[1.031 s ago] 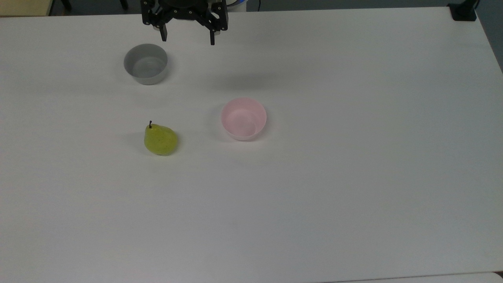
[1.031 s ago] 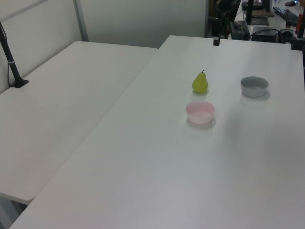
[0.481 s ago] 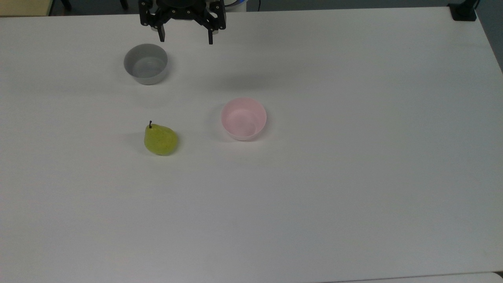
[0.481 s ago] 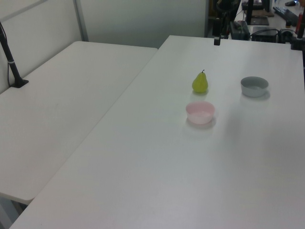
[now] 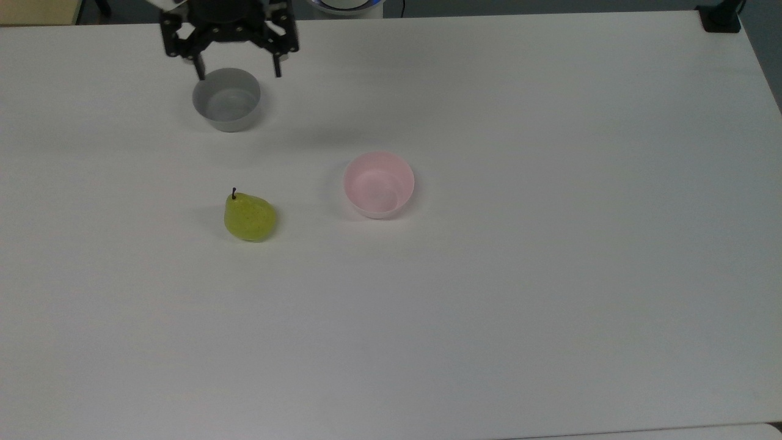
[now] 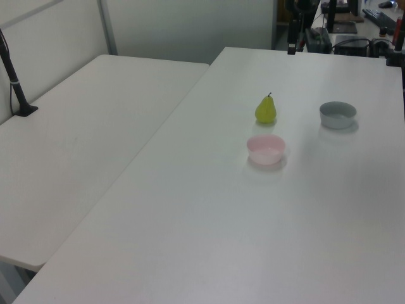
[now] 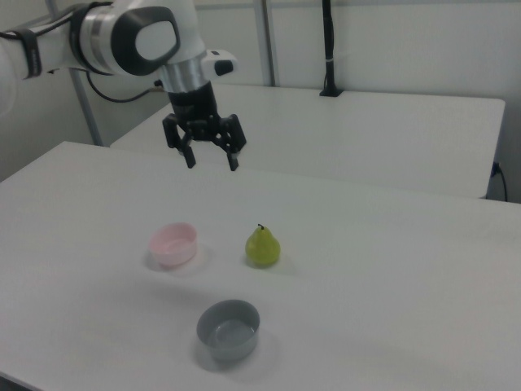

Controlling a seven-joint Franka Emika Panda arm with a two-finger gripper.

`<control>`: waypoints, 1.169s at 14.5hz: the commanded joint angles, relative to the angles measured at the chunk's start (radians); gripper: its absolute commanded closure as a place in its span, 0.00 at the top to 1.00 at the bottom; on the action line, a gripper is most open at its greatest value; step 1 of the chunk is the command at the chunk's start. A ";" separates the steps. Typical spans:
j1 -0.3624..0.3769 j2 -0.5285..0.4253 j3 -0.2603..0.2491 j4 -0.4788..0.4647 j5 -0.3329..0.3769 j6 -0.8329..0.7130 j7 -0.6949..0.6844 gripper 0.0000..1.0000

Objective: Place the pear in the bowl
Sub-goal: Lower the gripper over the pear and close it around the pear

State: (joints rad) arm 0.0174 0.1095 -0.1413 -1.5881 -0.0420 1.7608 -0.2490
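Fingers [image 5: 238, 69] [image 7: 212, 160]: spread wide, both tips pointing down, nothing between them. In the top view the two dark tips sit at either side of the far rim of the grey bowl [image 5: 226, 99]; the right view shows them well above the counter [image 5: 550, 275], so they hang in the air and touch nothing. One dark tip also shows at the upper edge of the left view [image 6: 292, 45], high over the far end of the counter.

Arm: white and grey links run from the wrist toward the right view's upper left [image 7: 122, 37].

Pear [image 5: 249, 216] [image 6: 266, 109] [image 7: 263, 246]: stands on the counter, stem up, yellow-green with fine speckles. Untouched, well apart from the fingers. In the top view it lies toward the near side from the grey bowl and to the top view's left of the pink bowl.

Bowl, pale pink [image 5: 379, 184] [image 6: 266, 149] [image 7: 173, 244]: upright on the counter, open side up, nothing inside. Near the pear but not touching; clear gap between them in all three views.

Grey bowl [image 6: 337, 114] [image 7: 228, 329]: straight-sided, upright, nothing inside. Apart from both the pear and the pink bowl.

Surroundings: a second white table [image 6: 76, 139] stands alongside the counter at the left view's left, with a dark pole [image 6: 14, 76] at its far edge. A black clamp [image 5: 719, 17] sits at the counter's corner at the top view's upper right.
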 commanded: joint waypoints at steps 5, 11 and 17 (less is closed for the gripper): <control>-0.068 0.148 -0.003 -0.012 0.037 0.166 -0.050 1.00; -0.051 0.295 0.009 -0.015 0.040 0.313 -0.047 1.00; -0.031 0.377 0.009 -0.021 0.030 0.367 -0.049 1.00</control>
State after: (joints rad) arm -0.0315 0.4687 -0.1255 -1.5998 -0.0170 2.0962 -0.2740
